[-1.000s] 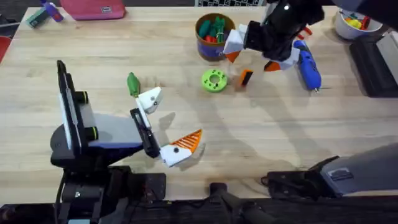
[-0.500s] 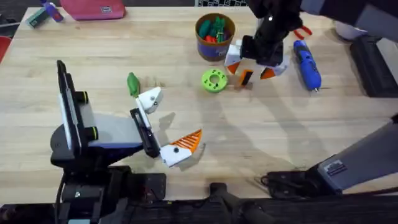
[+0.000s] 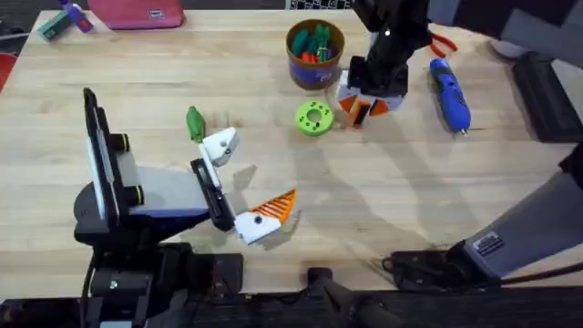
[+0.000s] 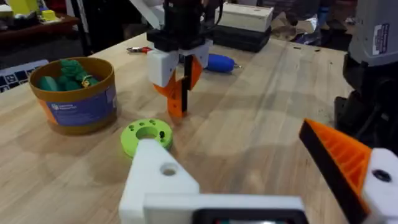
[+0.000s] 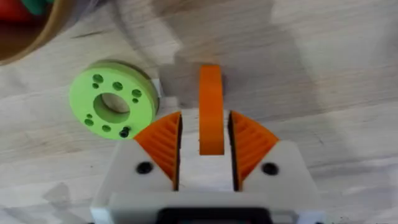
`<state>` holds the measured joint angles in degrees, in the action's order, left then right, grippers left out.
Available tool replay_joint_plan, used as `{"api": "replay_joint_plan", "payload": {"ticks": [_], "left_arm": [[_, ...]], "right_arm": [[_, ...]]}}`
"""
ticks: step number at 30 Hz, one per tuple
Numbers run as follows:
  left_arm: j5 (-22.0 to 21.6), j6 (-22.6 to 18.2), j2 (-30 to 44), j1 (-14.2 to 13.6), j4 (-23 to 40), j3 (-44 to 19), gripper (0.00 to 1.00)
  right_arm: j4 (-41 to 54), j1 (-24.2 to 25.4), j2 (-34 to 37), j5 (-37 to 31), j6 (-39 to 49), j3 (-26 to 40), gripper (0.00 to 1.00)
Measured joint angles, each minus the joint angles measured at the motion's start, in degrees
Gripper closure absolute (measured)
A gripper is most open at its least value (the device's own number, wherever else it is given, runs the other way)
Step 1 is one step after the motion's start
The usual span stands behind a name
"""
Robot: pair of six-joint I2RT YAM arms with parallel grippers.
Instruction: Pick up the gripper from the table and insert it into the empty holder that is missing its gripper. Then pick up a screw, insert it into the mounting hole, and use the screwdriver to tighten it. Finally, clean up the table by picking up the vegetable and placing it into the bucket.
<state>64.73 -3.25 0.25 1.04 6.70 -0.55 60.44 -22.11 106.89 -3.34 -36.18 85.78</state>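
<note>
Task barely begun — your right gripper straddles gripper tip beside green disc, pads nearly closed on it, not yet lifted. Left gripper open, empty; its holder bare white, other finger orange-tipped. Screw, tightening, cleanup all remain. Vegetable lies just beside holder, screwdriver right of your arm, bucket close behind — mind disc and bucket when lifting; open table toward holder.

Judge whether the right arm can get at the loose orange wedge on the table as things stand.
Probably yes. The right gripper hangs directly over the wedge, its orange pads open on either side. The green disc beside it lies clear of the pads.
</note>
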Motion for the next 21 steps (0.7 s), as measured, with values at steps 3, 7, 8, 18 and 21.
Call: {"api": "replay_joint_plan", "payload": {"ticks": [3,7,8,18,21], "left_arm": [[0.0,0.0,0.01,0.0,0.0,0.0,0.016],[0.0,0.0,0.0,0.0,0.0,0.01,0.015],[0.0,0.0,0.0,0.0,0.0,0.02,0.016],[0.0,0.0,0.0,0.0,0.0,0.02,0.015],[0.0,0.0,0.0,0.0,0.0,0.01,0.015]], "right_arm": [[0.3,0.0,0.0,-0.02,0.11,0.01,0.675],[0.79,0.0,0.0,-0.44,0.21,0.01,0.924],[0.75,0.0,0.0,-0.48,0.19,0.02,0.976],[0.74,0.0,-0.02,-0.5,0.21,0.02,0.987],[0.86,-0.01,-0.84,-0.48,0.22,0.0,0.987]]}}
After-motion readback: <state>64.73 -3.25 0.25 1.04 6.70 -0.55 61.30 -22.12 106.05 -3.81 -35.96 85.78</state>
